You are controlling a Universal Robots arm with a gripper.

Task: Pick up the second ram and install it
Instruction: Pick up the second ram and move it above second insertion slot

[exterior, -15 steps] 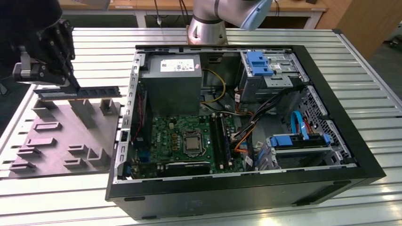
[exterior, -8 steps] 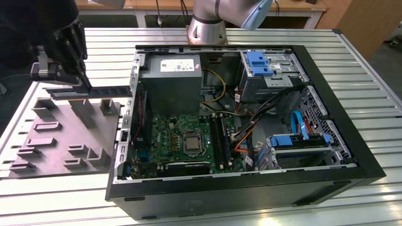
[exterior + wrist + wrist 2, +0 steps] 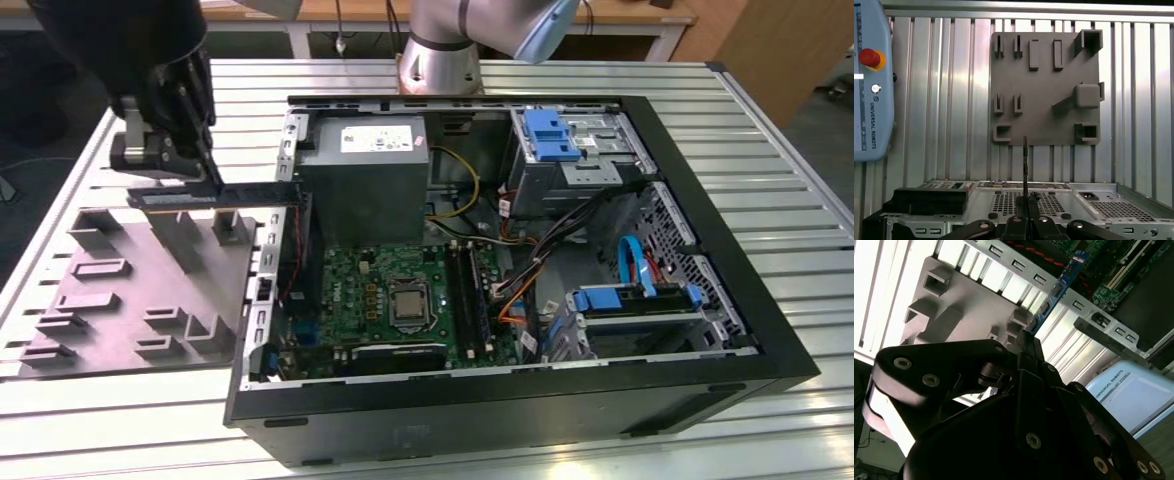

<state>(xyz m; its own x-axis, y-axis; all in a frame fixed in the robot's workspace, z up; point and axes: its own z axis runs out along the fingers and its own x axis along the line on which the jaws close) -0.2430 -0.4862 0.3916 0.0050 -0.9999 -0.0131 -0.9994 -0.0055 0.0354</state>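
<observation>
The pincer (image 3: 1028, 347) is clenching the second ram (image 3: 1056, 290), its dark fingers pressing on the two flat faces of the strip. A good length of board is running out past them in the second wrist view. In the exterior view the strip is hanging level in the air above the grey moulded tray (image 3: 134, 290), just beside the wall of the open computer case (image 3: 747, 330) on the exterior view's left, and touching neither. In the first wrist view it is showing edge-on as a thin dark line.

The strip is looking light and stiff, yet thin enough to crack or flex if loaded sideways. Its smooth faces are likely offering little friction, so it could pivot between the fingers. The safest hold is probably across the faces near the long edge away from the contacts, close to mid-length, sparing the contact edge.

Further out, the motherboard (image 3: 374, 290) and its black slot rails (image 3: 461, 290) are lying inside the case, well apart from the strip, with the ribbed metal bench (image 3: 774, 120) carrying everything.
</observation>
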